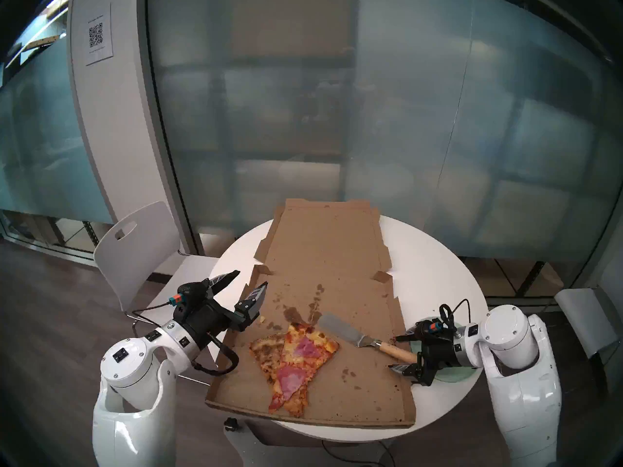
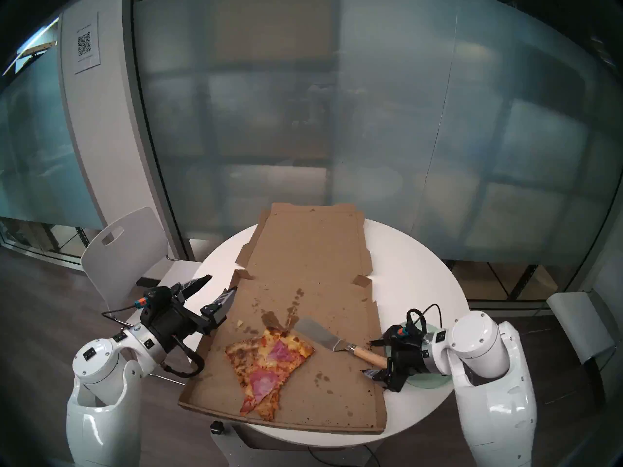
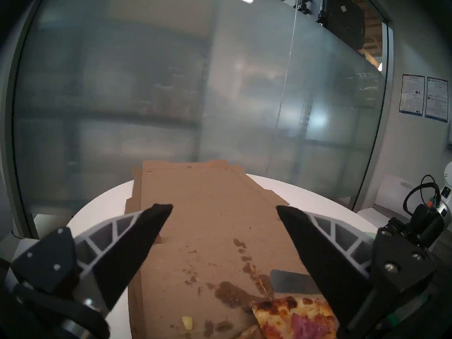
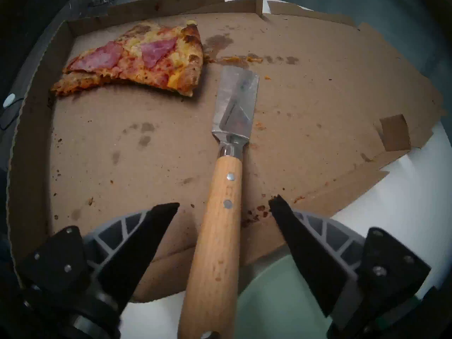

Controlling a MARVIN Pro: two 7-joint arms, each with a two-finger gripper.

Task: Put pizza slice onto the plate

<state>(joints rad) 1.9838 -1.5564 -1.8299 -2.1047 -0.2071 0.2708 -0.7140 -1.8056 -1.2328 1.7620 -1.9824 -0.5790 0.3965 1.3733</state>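
1. The plate (image 4: 276, 306) is mostly hidden: only a pale green arc shows under the right hand (image 4: 223, 204) and the spatula handle, on the white tabletop (image 1: 435, 264) just beside the box's right edge.
2. The pizza slice (image 1: 298, 358) with ham lies in the near left part of the open cardboard box (image 1: 330, 254), its tip close to the near wall. It overlaps a plainer slice (image 1: 266, 350), whose outline is partly covered.
3. The spatula (image 4: 220, 208) lies flat in the box, blade near the ham slice's crust but apart from it; the handle's end runs over the box edge and the plate.
4. Right hand: fingers spread apart on either side of the wooden handle, not touching it.
5. Left hand (image 1: 251, 277): fingers wide apart, empty, above the box's left wall.
6. The far half of the box is bare cardboard.
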